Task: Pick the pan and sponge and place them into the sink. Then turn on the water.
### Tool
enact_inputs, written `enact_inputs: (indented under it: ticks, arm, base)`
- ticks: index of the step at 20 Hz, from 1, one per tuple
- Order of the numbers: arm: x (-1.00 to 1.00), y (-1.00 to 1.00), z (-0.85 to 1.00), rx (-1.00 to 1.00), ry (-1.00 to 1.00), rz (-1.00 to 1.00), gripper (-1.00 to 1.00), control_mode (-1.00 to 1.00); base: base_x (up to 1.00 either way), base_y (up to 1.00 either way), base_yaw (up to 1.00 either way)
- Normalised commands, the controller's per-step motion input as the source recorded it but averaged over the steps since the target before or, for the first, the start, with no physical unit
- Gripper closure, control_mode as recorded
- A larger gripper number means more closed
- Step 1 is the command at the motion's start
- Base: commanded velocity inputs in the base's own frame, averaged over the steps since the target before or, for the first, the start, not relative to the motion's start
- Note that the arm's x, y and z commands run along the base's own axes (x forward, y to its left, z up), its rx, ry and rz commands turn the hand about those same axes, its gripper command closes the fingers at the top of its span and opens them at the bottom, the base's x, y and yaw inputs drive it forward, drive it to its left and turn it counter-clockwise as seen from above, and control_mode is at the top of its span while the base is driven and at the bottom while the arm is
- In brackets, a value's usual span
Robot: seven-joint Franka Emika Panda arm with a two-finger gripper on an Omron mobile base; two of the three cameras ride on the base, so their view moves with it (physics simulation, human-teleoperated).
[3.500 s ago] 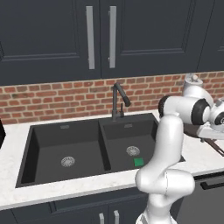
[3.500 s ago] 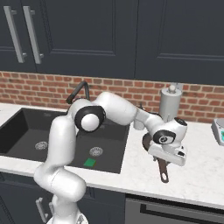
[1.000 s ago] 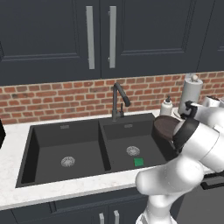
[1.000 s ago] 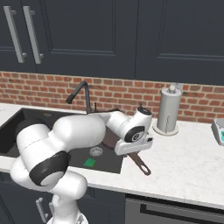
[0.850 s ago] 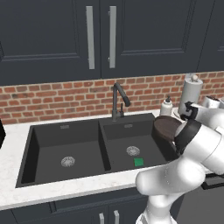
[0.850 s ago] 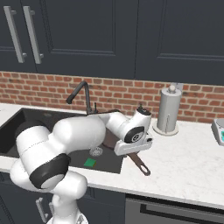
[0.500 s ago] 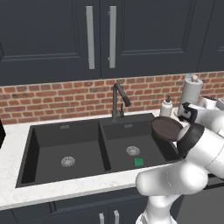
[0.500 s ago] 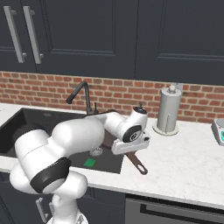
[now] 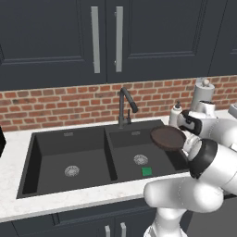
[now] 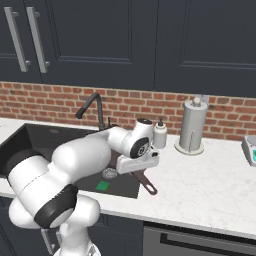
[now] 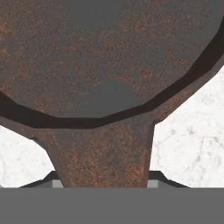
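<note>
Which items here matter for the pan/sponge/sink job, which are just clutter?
Job:
- pan, held in the gripper
- sponge, already in the sink
- faucet

Clutter:
- paper towel roll
- soap bottle

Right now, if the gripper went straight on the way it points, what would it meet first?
The pan itself: the gripper is shut on its handle, and the pan bowl lies directly ahead. Beyond it, probably white counter; depth there is unclear.
</note>
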Motion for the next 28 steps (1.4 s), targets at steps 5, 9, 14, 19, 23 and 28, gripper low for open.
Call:
enact_inputs:
  ticks: [5,9,14,19,23,28]
  arm:
    - [0.0,0.44,0.0,0.0,0.0,0.01,1.0,-1.0]
    - [0.0,0.42,0.0,0.0,0.0,0.02,1.0,-1.0]
    - [0.0,0.39,0.0,0.0,0.0,0.02,1.0,-1.0]
    - [0.06,0.37,-0.02,0.0,0.0,0.01,1.0,-1.0]
    - [0.02,0.09,0.0,0.0,0.0,0.0,1.0,-1.0]
    - [0.0,0.02,-0.01,0.0,0.0,0.0,1.0,-1.0]
  base:
    - [0.0,0.0,0.0]
    - [0.0,0.0,0.0]
    - [0.0,0.0,0.0]
    - [0.0,0.0,0.0]
    - [0.0,0.0,0.0]
    - [0.0,0.0,0.0]
